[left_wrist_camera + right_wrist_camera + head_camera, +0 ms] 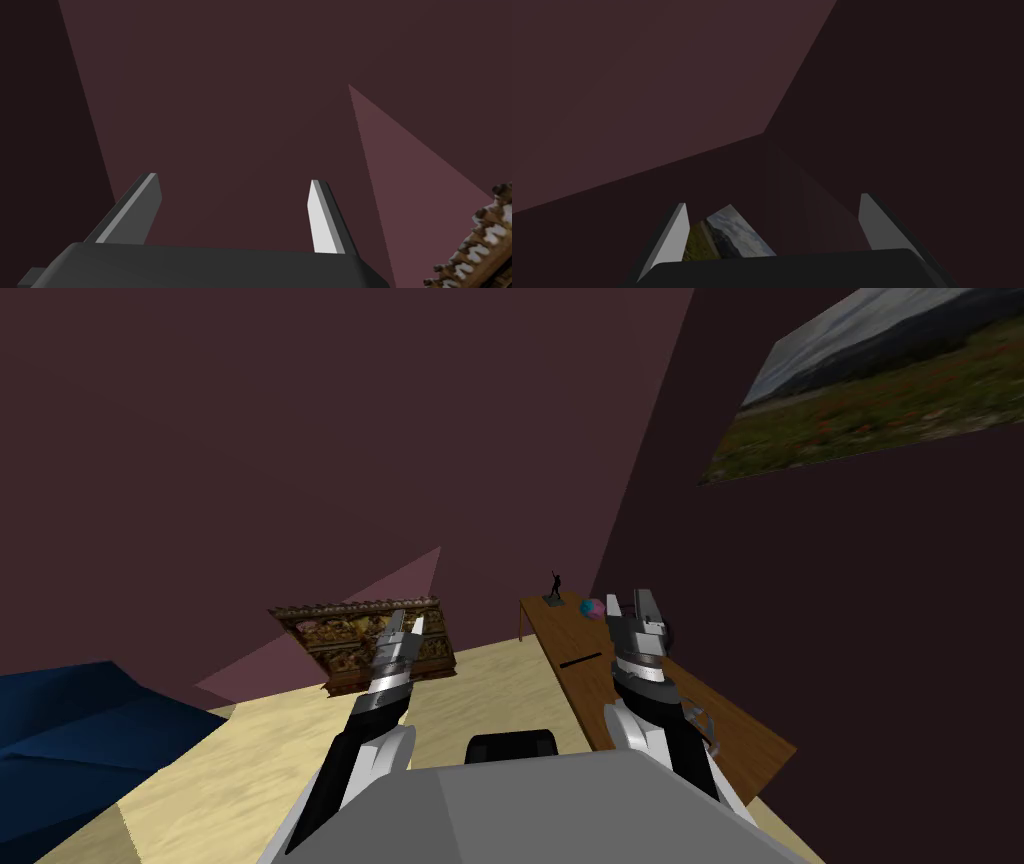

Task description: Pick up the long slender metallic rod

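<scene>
The rod (580,662) is lying flat on the brown table (568,635). It is showing as a thin dark line about midway along the table, close to the table's long edge that faces the open floor. At the table's far end a small dark figurine (556,587) is standing, and a pink and blue ball (592,608) is sitting near it.

The right gripper (630,603) is hanging over the table to the right of the ball and the rod, apart from both. In the right wrist view its fingers (674,235) are standing wide apart with nothing between them. They are pointing up at the dark wall and a landscape picture (732,239).

The left gripper (408,624) is hovering off the table's floor-facing side, in front of a carved chest (340,638). Its fingers (322,220) are likewise spread and empty.
</scene>
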Available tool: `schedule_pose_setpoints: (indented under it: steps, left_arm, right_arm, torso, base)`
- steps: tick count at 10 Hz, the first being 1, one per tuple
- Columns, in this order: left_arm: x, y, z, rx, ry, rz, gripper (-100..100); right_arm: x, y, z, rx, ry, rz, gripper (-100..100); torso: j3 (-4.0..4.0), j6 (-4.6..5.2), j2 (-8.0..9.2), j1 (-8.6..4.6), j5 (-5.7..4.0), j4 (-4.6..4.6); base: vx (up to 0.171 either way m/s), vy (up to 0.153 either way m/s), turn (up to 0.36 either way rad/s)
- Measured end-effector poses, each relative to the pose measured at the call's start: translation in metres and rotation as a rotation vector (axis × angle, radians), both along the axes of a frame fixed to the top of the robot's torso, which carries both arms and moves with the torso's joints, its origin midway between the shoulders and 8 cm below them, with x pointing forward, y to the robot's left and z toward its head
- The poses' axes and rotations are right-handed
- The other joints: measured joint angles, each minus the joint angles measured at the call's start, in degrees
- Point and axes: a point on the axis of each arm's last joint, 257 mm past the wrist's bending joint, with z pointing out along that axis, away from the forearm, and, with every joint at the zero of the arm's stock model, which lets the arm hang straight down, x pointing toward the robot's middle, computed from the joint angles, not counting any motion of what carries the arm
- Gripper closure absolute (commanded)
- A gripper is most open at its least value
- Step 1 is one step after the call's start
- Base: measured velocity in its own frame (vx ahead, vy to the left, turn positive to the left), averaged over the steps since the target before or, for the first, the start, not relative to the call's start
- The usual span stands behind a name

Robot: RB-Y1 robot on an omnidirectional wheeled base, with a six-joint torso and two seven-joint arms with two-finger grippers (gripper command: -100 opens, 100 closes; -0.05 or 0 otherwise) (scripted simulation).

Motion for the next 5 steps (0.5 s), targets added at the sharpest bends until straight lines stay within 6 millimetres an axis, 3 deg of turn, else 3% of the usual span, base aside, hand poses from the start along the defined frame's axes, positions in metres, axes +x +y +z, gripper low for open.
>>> schedule_pose_setpoints:
  steps: [3, 5]
  left_arm:
    - [0.0, 0.0, 0.0, 0.0, 0.0, 0.0, 0]
    - [0.0, 0.0, 0.0, 0.0, 0.0, 0.0, 0]
  right_arm:
    - [0.014, 0.015, -0.013, -0.092, 0.048, 0.025, -100]
    - [0.026, 0.03, -0.034, -0.178, 0.099, 0.039, -100]
  torso:
    - [0.0, -0.02, 0.01, 0.21, 0.05, 0.0]
    - [0.0, -0.03, -0.01, 0.35, 0.07, 0.0]
  base:
    - [-0.008, 0.063, 0.144]
    - [0.003, 0.096, 0.216]
